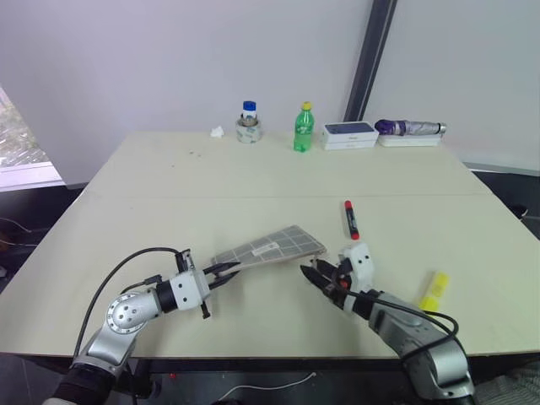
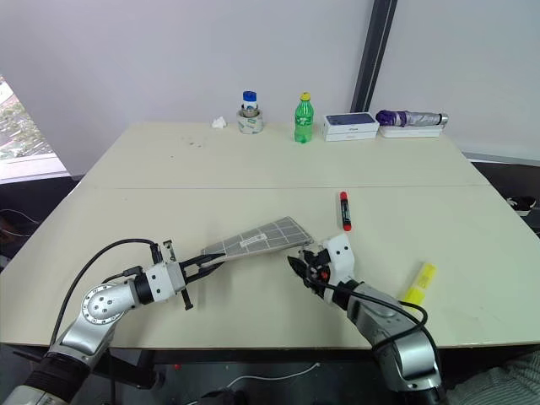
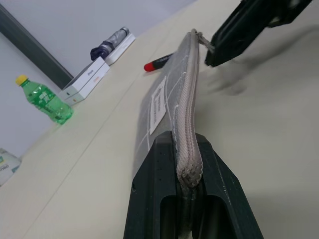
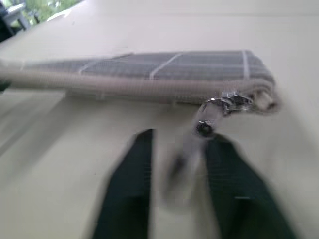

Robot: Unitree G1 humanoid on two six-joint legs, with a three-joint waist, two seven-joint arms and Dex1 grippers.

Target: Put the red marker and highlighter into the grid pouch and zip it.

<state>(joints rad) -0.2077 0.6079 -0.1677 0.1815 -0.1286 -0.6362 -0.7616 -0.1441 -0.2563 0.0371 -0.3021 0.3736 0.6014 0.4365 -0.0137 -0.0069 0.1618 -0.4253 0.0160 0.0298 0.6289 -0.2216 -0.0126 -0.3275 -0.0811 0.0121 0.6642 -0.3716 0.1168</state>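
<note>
Grid pouch [image 1: 272, 248]: flat grey fabric with white grid lines and a white label patch, held up off the surface by the left claw, near the middle. Zipper edge runs the pouch's length and looks fully closed, pull [image 4: 219, 107] at the far end, so the pouch will likely need unzipping before anything goes in. Judged light, soft and floppy; it sags unless pinned, so best held at one corner while the pull is drawn away from that hold. Left claw [image 1: 226, 271]: at about 7 o'clock of the pouch, clamped on its near end across the zipper seam, fingers [image 3: 149, 199] pressed flat to either side. Right claw [image 1: 314, 278]: at about 4 o'clock of the pouch, just beside the pull end; in the right wrist view the fingers [image 4: 124, 199] blur on either side of the dangling tab, and they are still partly open and closing, though whether the tab is caught cannot be told. The tab is a small fabric-like strip on a metal slider, likely to slip from a shallow pinch. Red marker [image 1: 350, 218]: slim, rigid, lying loose at 2 o'clock of the pouch, near it. Highlighter [image 1: 434, 292]: chunky, yellow, rigid, well apart at 4 o'clock, near the surface's right edge; both may roll when nudged.
</note>
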